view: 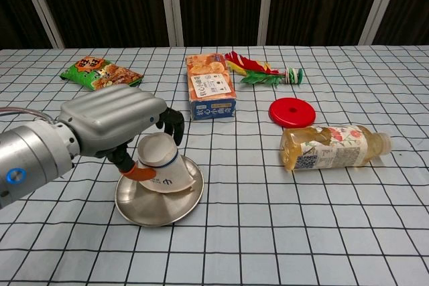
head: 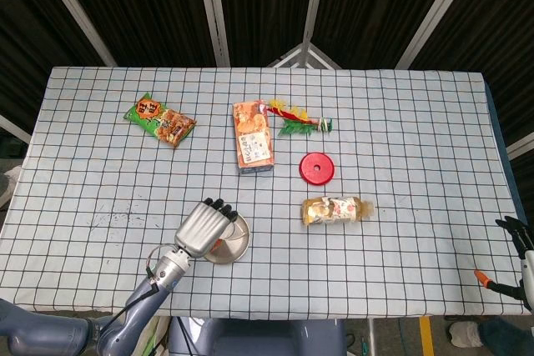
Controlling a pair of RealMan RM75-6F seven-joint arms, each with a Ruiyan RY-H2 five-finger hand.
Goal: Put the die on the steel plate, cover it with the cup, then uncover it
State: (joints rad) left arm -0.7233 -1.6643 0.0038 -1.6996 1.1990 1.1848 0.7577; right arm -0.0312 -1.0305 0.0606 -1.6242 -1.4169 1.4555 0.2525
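Steel plate (view: 158, 207) at about 7 o'clock on the checked table (view: 268, 232), near the front edge. On it, an upturned paper cup (view: 161, 169), white with a blue band and dark mark, mouth down toward the plate, base up and leaning toward 10 o'clock, so the long axis tilted rather than plumb; near rim on the plate, far side hidden by the fingers. Die not visible, whether under the cup or elsewhere cannot be told.

Left hand (view: 110, 125) curled over the cup from 9 o'clock, dark fingertips (view: 175, 122) wrapped round the far side of the cup's base, orange-tipped thumb (view: 137, 171) pressed against the near side: grasping the cup. In the head view, same hand (head: 198, 227) covering the left part of the plate (head: 236, 239), cup hidden beneath it.

Right hand (head: 519, 235) only just showing at the 4 o'clock edge of the head view, off the table; open.

Elsewhere: snack box (view: 211, 86) lying flat at 12 o'clock from the plate, green snack bag (view: 100, 74) toward 11, red disc (view: 292, 112) at 2, drink bottle (view: 332, 146) on its side at 3 with cap pointing to 3, red and green feathered toy (view: 258, 70) just right of the box's far end.
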